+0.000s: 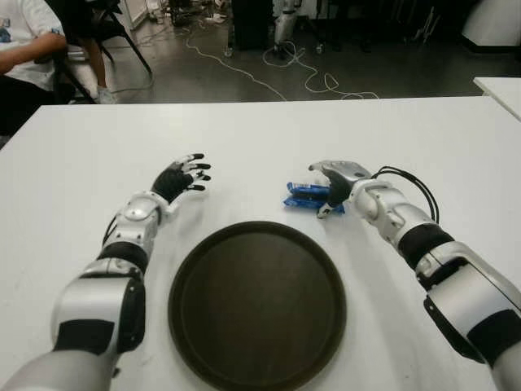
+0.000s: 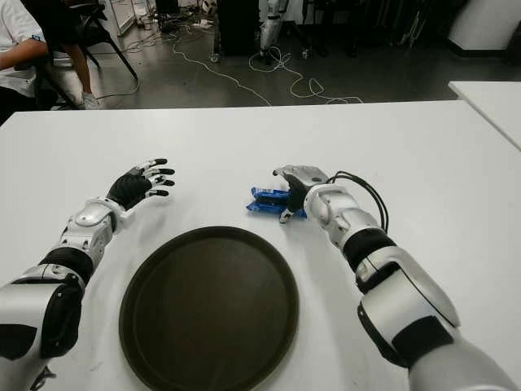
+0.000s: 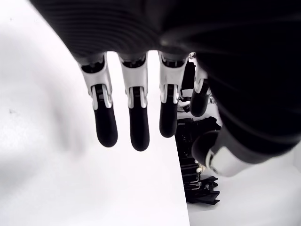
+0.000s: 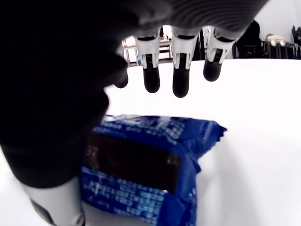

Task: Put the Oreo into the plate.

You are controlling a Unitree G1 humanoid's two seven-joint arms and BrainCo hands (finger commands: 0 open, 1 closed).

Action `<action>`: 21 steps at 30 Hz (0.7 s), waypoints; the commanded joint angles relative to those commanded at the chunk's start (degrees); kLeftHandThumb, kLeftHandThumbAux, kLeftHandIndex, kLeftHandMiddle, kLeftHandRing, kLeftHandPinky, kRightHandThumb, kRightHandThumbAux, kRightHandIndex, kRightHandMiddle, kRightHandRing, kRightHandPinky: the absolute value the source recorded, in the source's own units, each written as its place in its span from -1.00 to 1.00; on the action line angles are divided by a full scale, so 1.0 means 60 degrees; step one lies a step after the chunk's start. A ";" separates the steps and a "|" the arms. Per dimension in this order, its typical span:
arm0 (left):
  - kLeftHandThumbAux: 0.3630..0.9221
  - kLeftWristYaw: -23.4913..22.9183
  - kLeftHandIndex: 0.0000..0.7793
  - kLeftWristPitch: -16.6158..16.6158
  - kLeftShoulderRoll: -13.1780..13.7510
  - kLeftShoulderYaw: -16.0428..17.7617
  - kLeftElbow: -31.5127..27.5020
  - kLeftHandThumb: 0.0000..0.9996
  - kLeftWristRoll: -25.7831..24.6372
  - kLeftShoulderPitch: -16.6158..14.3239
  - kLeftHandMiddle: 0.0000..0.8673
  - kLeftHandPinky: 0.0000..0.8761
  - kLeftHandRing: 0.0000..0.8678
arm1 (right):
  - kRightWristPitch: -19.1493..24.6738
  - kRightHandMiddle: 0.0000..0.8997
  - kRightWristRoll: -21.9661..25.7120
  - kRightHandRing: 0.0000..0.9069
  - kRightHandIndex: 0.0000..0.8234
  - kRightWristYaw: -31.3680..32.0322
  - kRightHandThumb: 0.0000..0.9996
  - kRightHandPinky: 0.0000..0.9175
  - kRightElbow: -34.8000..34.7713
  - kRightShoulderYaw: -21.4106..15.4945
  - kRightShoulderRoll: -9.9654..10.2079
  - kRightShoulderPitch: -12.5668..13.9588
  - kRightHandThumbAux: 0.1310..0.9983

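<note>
Though under right hand (image 1: 335, 186), Oreo (image 1: 305, 196) crosswise.

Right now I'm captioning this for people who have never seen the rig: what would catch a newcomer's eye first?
Probably the big dark round plate, empty, on the white table between the two arms. Just beyond its far rim lies the blue Oreo pack, with the right hand arched over it, fingers open and not yet closed on it. The left hand shows on the plate's other side, fingers spread, holding nothing.
</note>
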 joint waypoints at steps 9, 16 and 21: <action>-0.01 0.0018 -0.63 -0.0035 -0.0012 -0.0027 -0.0005 -1.00 0.0033 -0.0007 -0.47 -0.30 -0.38 | 0.0269 -0.62 0.0081 -0.64 -0.66 -0.0036 -1.00 -0.73 0.0165 -0.0097 0.0175 -0.0041 0.51; 0.05 -0.0005 -0.63 -0.0055 -0.0046 0.0034 -0.0007 -1.00 -0.0033 -0.0004 -0.47 -0.29 -0.38 | 0.0313 -0.64 0.0076 -0.67 -0.67 -0.0219 -1.00 -0.77 0.0393 -0.0129 0.0333 -0.0051 0.51; 0.06 -0.0004 -0.63 -0.0064 -0.0066 0.0057 -0.0009 -1.00 -0.0046 0.0008 -0.48 -0.27 -0.38 | 0.0219 -0.61 0.0038 -0.63 -0.64 -0.0502 -1.00 -0.70 0.0522 -0.0111 0.0385 -0.0015 0.56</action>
